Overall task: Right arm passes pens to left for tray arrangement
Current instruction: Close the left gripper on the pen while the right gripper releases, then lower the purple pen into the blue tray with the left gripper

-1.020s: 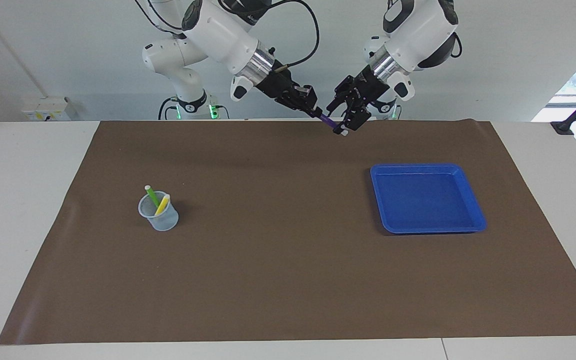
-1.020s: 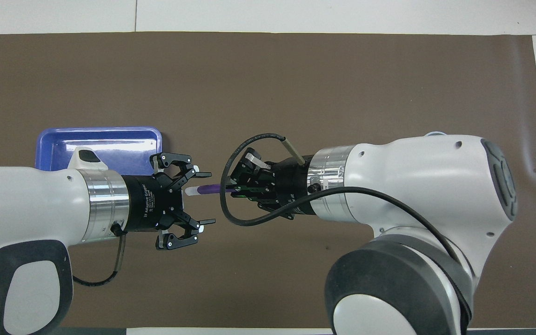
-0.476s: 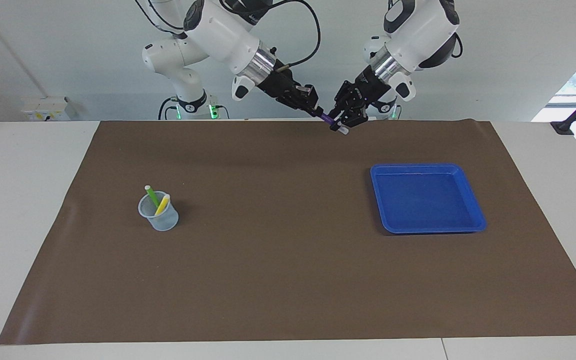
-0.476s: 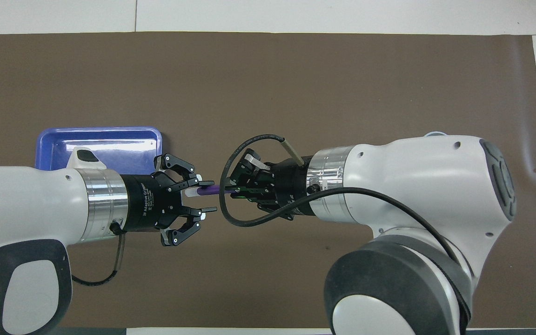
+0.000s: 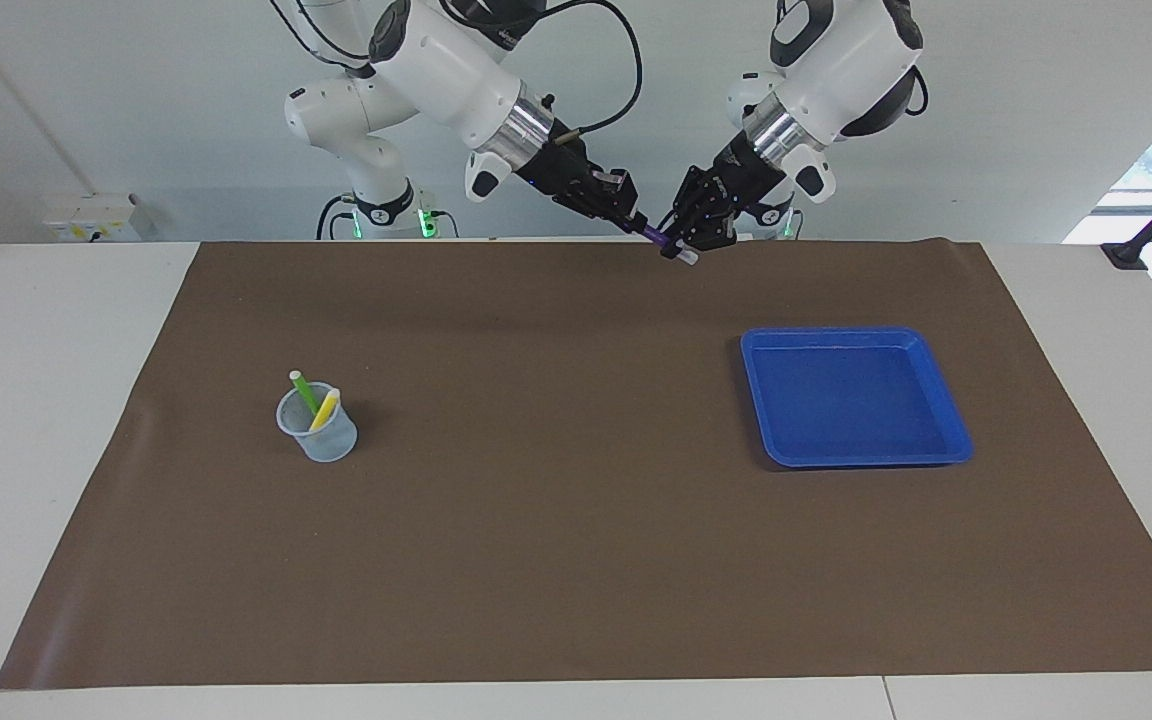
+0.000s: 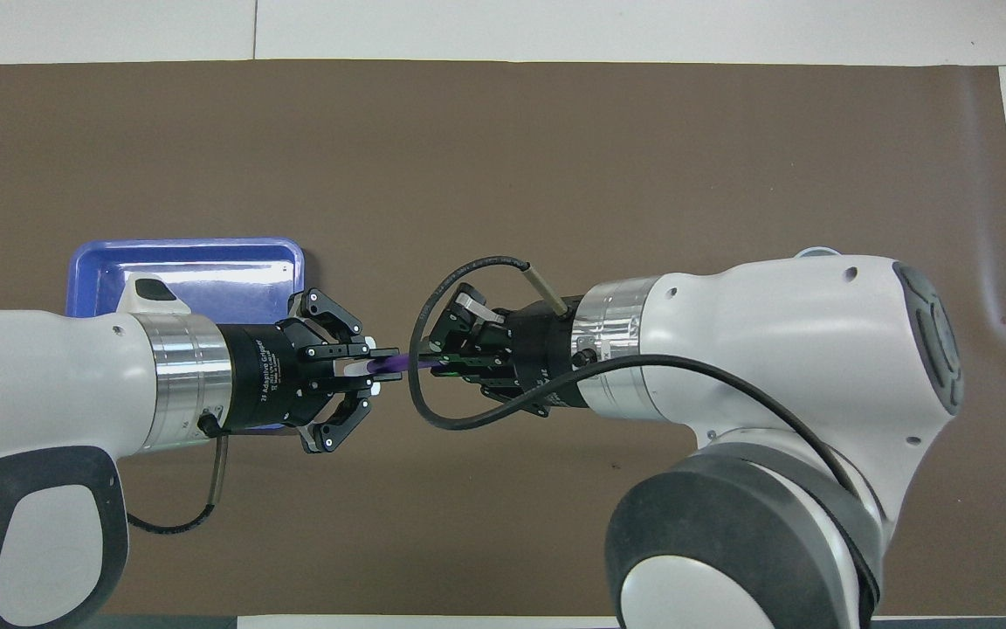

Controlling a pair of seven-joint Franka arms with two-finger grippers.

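Left hand [image 6: 372, 365] and right hand [image 6: 433, 356], both seemingly gripping purple pen [image 6: 391, 362], midair

Pale translucent cup [image 5: 318, 433] on brown mat [image 5: 576, 560], white table [image 5: 36, 400] beneath.

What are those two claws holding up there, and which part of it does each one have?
One purple pen. The left claw is shut on its whitish end; the right claw is shut on the purple end.

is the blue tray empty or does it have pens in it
Empty. The tray shows only bare blue floor in the facing view. The green pen and yellow pen stand in the cup.
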